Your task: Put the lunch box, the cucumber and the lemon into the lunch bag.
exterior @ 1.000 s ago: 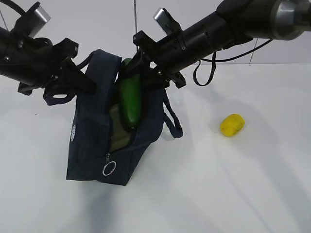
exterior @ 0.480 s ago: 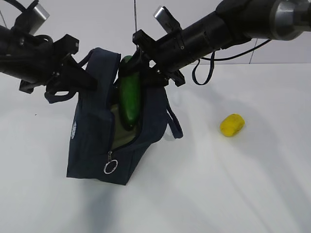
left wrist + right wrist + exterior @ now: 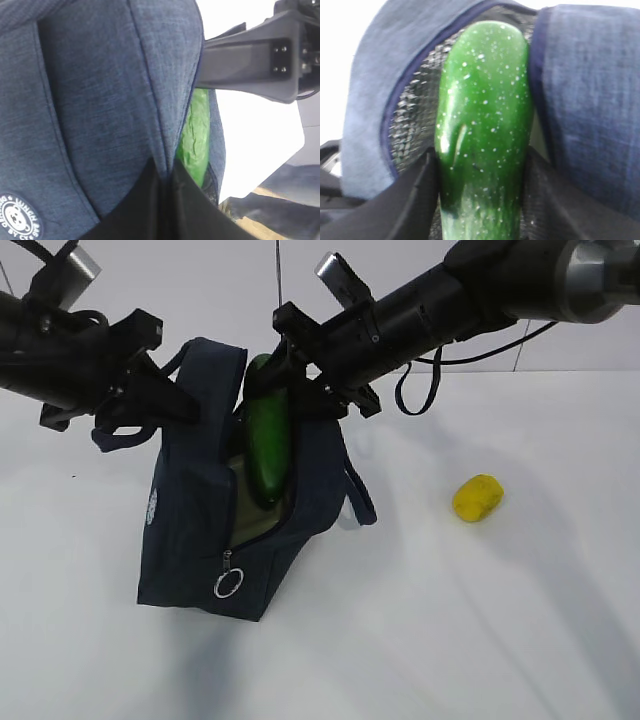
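On a plain white table [image 3: 480,620] against a white wall, our right claw [image 3: 480,190] clasps the glossy, speckled cucumber [image 3: 482,130] in the navy lunch bag [image 3: 195,530]; our left claw [image 3: 162,200] pinches the bag's edge.

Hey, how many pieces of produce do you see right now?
2. The cucumber stands upright in the open mouth of the lunch bag, partly inside; the lemon lies on the table to the bag's right. More could be hidden inside the bag.
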Robot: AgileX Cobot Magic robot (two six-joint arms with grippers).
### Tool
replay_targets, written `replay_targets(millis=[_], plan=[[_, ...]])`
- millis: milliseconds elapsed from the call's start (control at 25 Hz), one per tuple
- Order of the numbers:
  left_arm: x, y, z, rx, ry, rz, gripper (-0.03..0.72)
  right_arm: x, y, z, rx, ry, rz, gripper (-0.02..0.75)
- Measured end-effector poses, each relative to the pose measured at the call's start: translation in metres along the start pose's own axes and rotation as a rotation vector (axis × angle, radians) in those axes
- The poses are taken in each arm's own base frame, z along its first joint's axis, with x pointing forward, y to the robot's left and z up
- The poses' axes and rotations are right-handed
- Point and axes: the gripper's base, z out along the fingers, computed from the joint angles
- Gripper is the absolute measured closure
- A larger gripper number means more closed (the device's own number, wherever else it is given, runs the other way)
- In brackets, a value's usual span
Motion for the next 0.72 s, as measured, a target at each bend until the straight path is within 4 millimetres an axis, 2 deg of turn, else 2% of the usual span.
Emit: replay_targets(millis=[280,520,720], plan=[[0.0,0.0,0.0,0.0,0.0,0.0,0.69,0.0,0.002,0.0,-0.021,0.002,-0.02,0.351],[0.0,0.0,0.0,-0.001,-0.002,0.0,0.69,0.003,0.002,0.002,-0.043,0.031,-0.02,0.247],[0.0,0.0,0.0,-0.001,-0.002,0.0,0.69,0.008,-0.006,0.01,-0.073,0.088,0.006,0.23]])
